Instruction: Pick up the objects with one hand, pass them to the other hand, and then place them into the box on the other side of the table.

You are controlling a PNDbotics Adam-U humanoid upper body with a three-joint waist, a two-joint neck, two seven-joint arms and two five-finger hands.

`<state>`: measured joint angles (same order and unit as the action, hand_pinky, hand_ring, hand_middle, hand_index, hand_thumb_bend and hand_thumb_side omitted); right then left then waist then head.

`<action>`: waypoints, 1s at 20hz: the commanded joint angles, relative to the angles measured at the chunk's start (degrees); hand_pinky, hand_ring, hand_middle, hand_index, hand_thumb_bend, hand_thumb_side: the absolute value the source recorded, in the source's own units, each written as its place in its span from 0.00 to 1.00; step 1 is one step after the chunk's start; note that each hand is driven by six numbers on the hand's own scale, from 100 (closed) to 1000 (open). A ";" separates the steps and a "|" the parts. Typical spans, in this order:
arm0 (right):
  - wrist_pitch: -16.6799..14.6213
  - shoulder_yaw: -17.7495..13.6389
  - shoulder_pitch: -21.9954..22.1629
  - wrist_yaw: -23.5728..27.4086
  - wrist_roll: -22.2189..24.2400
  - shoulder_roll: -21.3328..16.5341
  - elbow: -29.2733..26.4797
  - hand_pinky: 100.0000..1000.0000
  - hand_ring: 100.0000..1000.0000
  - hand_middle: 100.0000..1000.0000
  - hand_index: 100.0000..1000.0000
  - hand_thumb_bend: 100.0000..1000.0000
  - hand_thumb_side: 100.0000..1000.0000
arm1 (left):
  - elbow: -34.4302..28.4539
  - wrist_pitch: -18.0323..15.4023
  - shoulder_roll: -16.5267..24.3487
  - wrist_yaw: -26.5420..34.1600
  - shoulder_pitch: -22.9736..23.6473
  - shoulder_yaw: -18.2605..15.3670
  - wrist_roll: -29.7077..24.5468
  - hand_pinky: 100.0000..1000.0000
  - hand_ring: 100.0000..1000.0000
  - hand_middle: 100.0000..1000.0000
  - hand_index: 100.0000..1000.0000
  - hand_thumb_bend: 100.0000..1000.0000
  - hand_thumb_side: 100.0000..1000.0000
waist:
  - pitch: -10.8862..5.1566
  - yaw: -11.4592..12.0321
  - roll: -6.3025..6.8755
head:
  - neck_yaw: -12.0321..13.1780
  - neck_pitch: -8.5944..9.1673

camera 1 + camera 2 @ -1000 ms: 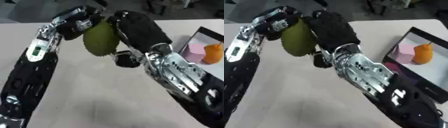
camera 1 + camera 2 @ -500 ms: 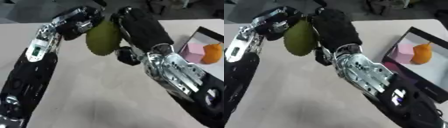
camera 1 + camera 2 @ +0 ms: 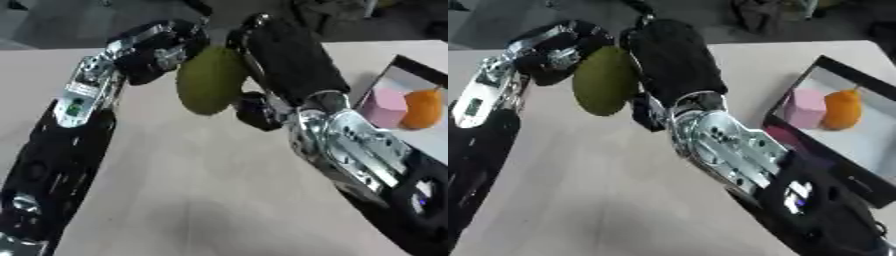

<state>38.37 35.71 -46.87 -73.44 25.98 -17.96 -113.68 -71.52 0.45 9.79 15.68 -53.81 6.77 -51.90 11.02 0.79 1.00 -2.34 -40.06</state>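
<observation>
A green oval fruit hangs in the air above the table's far middle, between my two hands. My left hand comes in from the left, fingers curled against the fruit's upper left side. My right hand, black, lies along the fruit's right side with its thumb curled under the lower end. The box, a dark tray with a pale floor, sits at the right edge. It holds a pink block and an orange fruit.
The beige table stretches below both forearms. Dark clutter and floor lie beyond the table's far edge at the top. My right forearm crosses between the fruit and the box.
The fruit and both hands have barely shifted; the right hand has closed in a little more along the fruit's right side.
</observation>
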 commanded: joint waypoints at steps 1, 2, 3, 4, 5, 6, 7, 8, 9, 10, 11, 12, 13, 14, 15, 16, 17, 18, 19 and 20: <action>1.04 -0.77 -0.81 0.65 -0.18 -0.81 -0.91 0.68 0.59 0.41 0.21 0.00 0.00 | -0.40 -0.38 0.14 0.18 -0.91 -0.26 -0.07 0.55 0.34 0.39 0.55 0.00 0.52 | -0.88 -0.10 0.01 | -0.04 0.89; 1.14 -0.77 -0.83 0.77 -0.27 -0.81 -0.91 0.68 0.59 0.41 0.21 0.00 0.00 | -0.40 -0.35 0.09 0.28 -0.93 -0.22 -0.07 0.56 0.34 0.39 0.55 0.00 0.52 | -0.88 -0.13 0.02 | -0.04 0.90; 1.20 -0.78 -0.83 0.85 -0.36 -0.80 -0.91 0.68 0.59 0.41 0.21 0.00 0.00 | -0.43 -0.29 0.06 0.40 -0.95 -0.16 -0.07 0.56 0.34 0.39 0.55 0.00 0.52 | -0.88 -0.15 0.02 | -0.03 0.91; 1.25 -0.79 -0.83 0.92 -0.45 -0.79 -0.91 0.68 0.59 0.40 0.21 0.00 0.00 | -0.49 -0.20 0.03 0.52 -0.95 -0.09 -0.07 0.56 0.34 0.39 0.55 0.00 0.52 | -0.88 -0.16 0.03 | -0.04 0.91; 1.29 -0.78 -0.82 0.99 -0.50 -0.79 -0.91 0.68 0.59 0.40 0.21 0.00 0.00 | -0.54 -0.10 0.01 0.59 -0.94 -0.04 -0.07 0.56 0.34 0.39 0.55 0.00 0.53 | -0.88 -0.17 0.03 | -0.04 0.91; 1.34 -0.79 -0.81 1.06 -0.56 -0.78 -0.91 0.68 0.59 0.40 0.21 0.00 0.00 | -0.57 -0.01 -0.01 0.60 -0.94 -0.01 -0.07 0.56 0.34 0.39 0.55 0.00 0.53 | -0.89 -0.18 0.03 | -0.04 0.89; 1.42 -0.80 -0.78 1.12 -0.59 -0.78 -0.91 0.68 0.59 0.40 0.20 0.00 0.00 | -0.57 0.09 -0.02 0.59 -0.92 -0.01 -0.07 0.56 0.35 0.40 0.56 0.00 0.54 | -0.89 -0.20 0.03 | -0.04 0.89; 1.53 -0.81 -0.75 1.18 -0.62 -0.78 -0.91 0.68 0.59 0.40 0.20 0.00 0.00 | -0.56 0.17 -0.04 0.59 -0.91 -0.04 -0.07 0.57 0.35 0.40 0.56 0.00 0.55 | -0.90 -0.22 0.02 | -0.03 0.89; 1.66 -0.84 -0.70 1.25 -0.65 -0.80 -0.91 0.68 0.59 0.40 0.20 0.00 0.00 | -0.55 0.22 -0.03 0.58 -0.92 -0.08 -0.07 0.57 0.36 0.41 0.57 0.00 0.56 | -0.90 -0.25 0.03 | -0.03 0.90; 1.85 -0.89 -0.64 1.35 -0.73 -0.82 -0.91 0.68 0.58 0.40 0.20 0.00 0.00 | -0.53 0.24 0.00 0.58 -0.93 -0.16 -0.07 0.58 0.36 0.41 0.58 0.00 0.58 | -0.90 -0.29 0.03 | 0.00 0.92; 2.09 -0.97 -0.55 1.48 -0.89 -0.84 -0.91 0.68 0.58 0.40 0.20 0.00 0.00 | -0.46 0.30 0.04 0.62 -0.95 -0.33 -0.07 0.58 0.37 0.42 0.58 0.00 0.60 | -0.91 -0.36 0.03 | 0.04 0.96; 2.30 -1.06 -0.47 1.59 -1.13 -0.86 -0.91 0.68 0.58 0.39 0.20 0.00 0.00 | -0.39 0.38 0.09 0.69 -0.98 -0.54 -0.07 0.59 0.38 0.42 0.59 0.00 0.63 | -0.92 -0.43 0.02 | 0.06 0.98; 2.47 -1.15 -0.41 1.70 -1.40 -0.87 -0.91 0.68 0.58 0.39 0.20 0.00 0.00 | -0.30 0.48 0.14 0.80 -1.01 -0.78 -0.07 0.59 0.39 0.44 0.60 0.00 0.65 | -0.93 -0.50 0.03 | 0.08 1.00; 2.57 -1.20 -0.39 1.81 -1.64 -0.90 -0.91 0.68 0.58 0.39 0.19 0.00 0.00 | -0.18 0.63 0.18 0.94 -1.06 -1.10 -0.07 0.60 0.40 0.45 0.62 0.00 0.67 | -0.94 -0.59 0.04 | 0.13 1.04; 2.61 -1.22 -0.40 1.92 -1.79 -0.92 -0.91 0.68 0.58 0.39 0.19 0.00 0.00 | -0.01 0.82 0.21 1.06 -1.12 -1.43 -0.07 0.61 0.41 0.46 0.63 0.00 0.70 | -0.95 -0.69 0.05 | 0.14 1.08; 2.65 -1.25 -0.40 2.02 -1.90 -0.94 -0.91 0.68 0.58 0.39 0.19 0.00 0.00 | 0.17 1.00 0.23 1.15 -1.20 -1.74 -0.07 0.61 0.41 0.47 0.63 0.00 0.71 | -0.97 -0.80 0.07 | 0.16 1.11; 2.72 -1.30 -0.37 2.07 -2.01 -0.95 -0.91 0.68 0.58 0.39 0.19 0.00 0.00 | 0.35 1.11 0.26 1.20 -1.25 -2.03 -0.07 0.62 0.42 0.47 0.64 0.00 0.73 | -0.98 -0.92 0.09 | 0.19 1.15; 2.79 -1.34 -0.32 2.13 -2.11 -0.96 -0.91 0.68 0.58 0.39 0.19 0.00 0.00 | 0.59 1.23 0.29 1.23 -1.28 -2.34 -0.07 0.63 0.43 0.49 0.65 0.00 0.75 | -1.00 -1.06 0.13 | 0.21 1.21; 2.87 -1.37 -0.29 2.19 -2.18 -0.98 -0.91 0.68 0.58 0.39 0.19 0.00 0.00 | 0.80 1.28 0.32 1.21 -1.31 -2.64 -0.07 0.64 0.44 0.50 0.66 0.00 0.77 | -1.02 -1.20 0.18 | 0.20 1.26; 2.95 -1.39 -0.27 2.27 -2.24 -0.99 -0.91 0.68 0.58 0.39 0.19 0.00 0.00 | 1.07 1.34 0.32 1.17 -1.33 -2.96 -0.07 0.64 0.45 0.51 0.67 0.00 0.78 | -1.04 -1.35 0.22 | 0.19 1.29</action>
<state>40.82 35.25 -46.36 -71.34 23.77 -18.15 -113.68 -70.00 1.59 9.59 16.46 -53.84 4.59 -51.92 11.02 -0.57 1.21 -2.19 -39.61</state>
